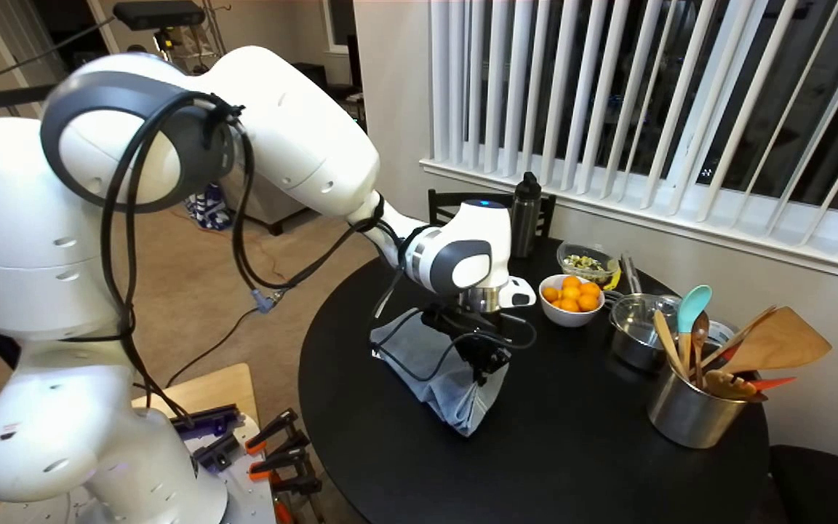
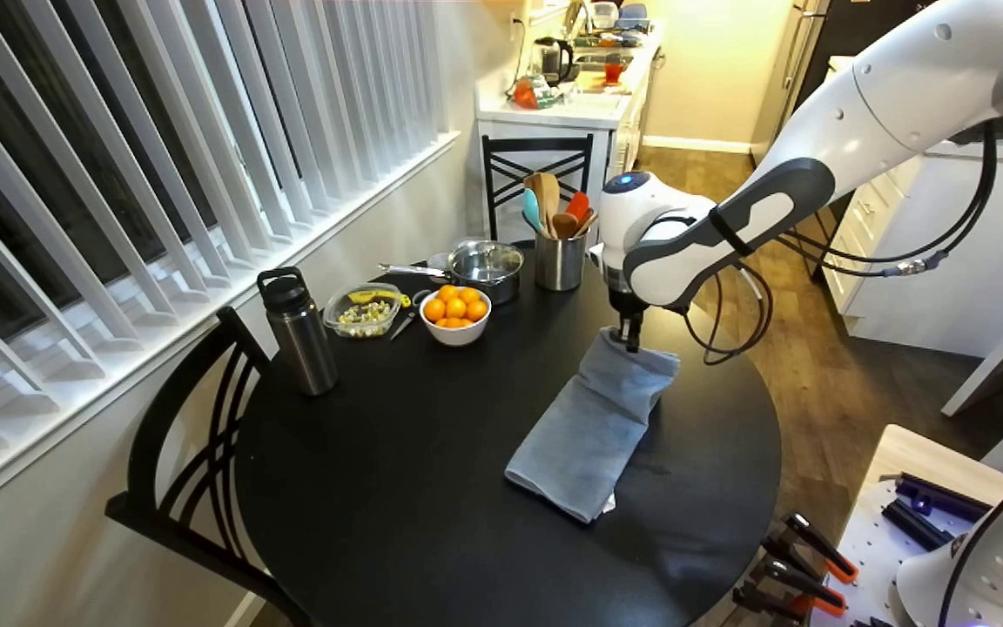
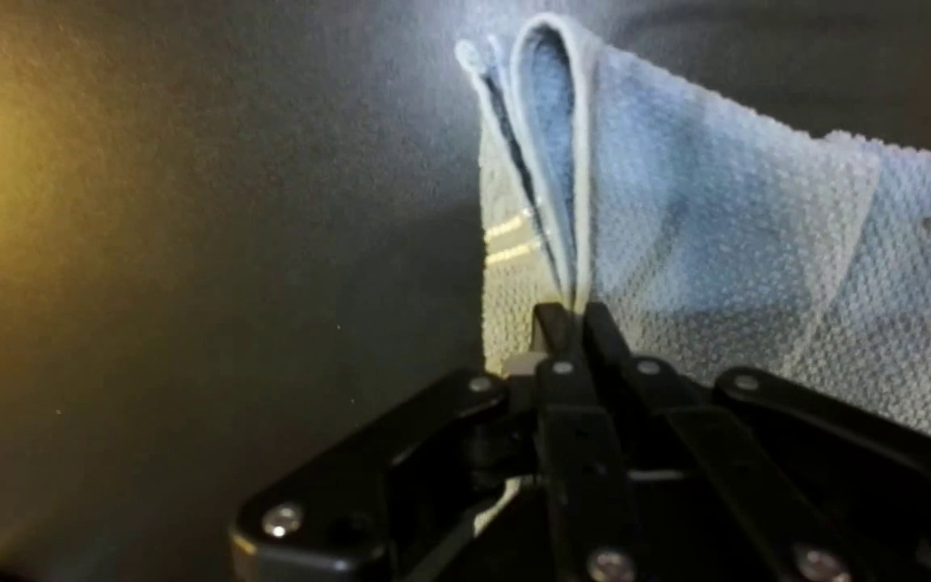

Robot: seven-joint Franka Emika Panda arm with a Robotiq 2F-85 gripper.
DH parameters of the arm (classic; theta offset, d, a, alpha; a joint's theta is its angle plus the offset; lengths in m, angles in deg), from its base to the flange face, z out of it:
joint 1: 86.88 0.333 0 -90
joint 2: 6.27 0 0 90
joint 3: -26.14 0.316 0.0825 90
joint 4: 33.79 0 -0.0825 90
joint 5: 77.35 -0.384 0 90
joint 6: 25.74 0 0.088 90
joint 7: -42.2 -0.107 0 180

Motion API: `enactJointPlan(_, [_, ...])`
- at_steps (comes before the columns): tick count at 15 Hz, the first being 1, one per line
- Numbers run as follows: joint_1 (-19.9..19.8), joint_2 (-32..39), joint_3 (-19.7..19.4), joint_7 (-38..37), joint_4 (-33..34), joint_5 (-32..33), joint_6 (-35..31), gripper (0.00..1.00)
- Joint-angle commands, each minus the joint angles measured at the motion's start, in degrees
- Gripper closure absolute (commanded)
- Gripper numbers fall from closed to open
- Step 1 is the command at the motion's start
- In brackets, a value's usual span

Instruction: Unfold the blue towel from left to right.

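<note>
Peeling the fold open probably calls for a slow, low pull: the pincer [image 3: 575, 319] nips gathered layers at one end of the blue towel [image 2: 587, 431], folded on the round black tabletop [image 2: 414, 444]; avoid dragging the whole bundle.

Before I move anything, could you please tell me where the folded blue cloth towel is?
In an exterior view, the blue cloth towel lies right of centre on the round black table, pinched near its far end by the black claw.

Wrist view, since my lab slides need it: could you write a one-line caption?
Black fingers pinch folded layers of a blue towel above a dark tabletop.
</note>
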Motion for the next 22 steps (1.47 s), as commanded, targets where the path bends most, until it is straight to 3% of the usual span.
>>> enactJointPlan(1, [1.77,-2.57,-2.68,1.56,0.27,0.18,6.39,0.98])
enactJointPlan(7, [3.82,-2.05,-4.89,-1.06,2.7,3.08,7.45,0.98])
enactJointPlan(14, [1.82,-3.72,-4.64,6.83,0.9,-1.32,5.8,0.98])
enactJointPlan(16, [2.86,-1.59,-5.09,3.9,2.77,0.12,6.21,0.94])
enactJointPlan(22, [2.52,-1.88,-5.24,4.1,2.57,0.05,6.2,0.94])
